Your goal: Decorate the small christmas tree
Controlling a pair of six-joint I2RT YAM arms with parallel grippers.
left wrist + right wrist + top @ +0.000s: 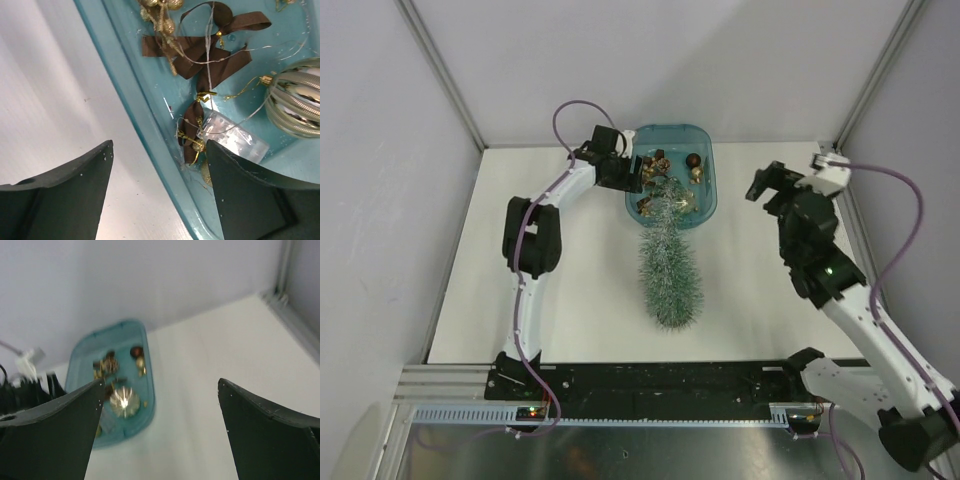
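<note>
The small christmas tree (668, 262) stands upright on the white table, in front of the blue tray (672, 128). My left gripper (632, 172) is open at the tray's left rim. In the left wrist view it (159, 150) straddles that rim (145, 125), one finger outside and one over the ornaments: brown ribbon bows (200, 47), a ribbed gold ball (295, 97) and a clear plastic piece (232, 137). My right gripper (762, 185) is open and empty, held up at the right.
Metal frame posts (440, 70) and grey walls close in the table. In the blurred right wrist view the tray (150, 385) lies ahead to the left beyond the open gripper (161, 382), with a shiny round shape (124, 401) in it. White table (210, 365) lies between.
</note>
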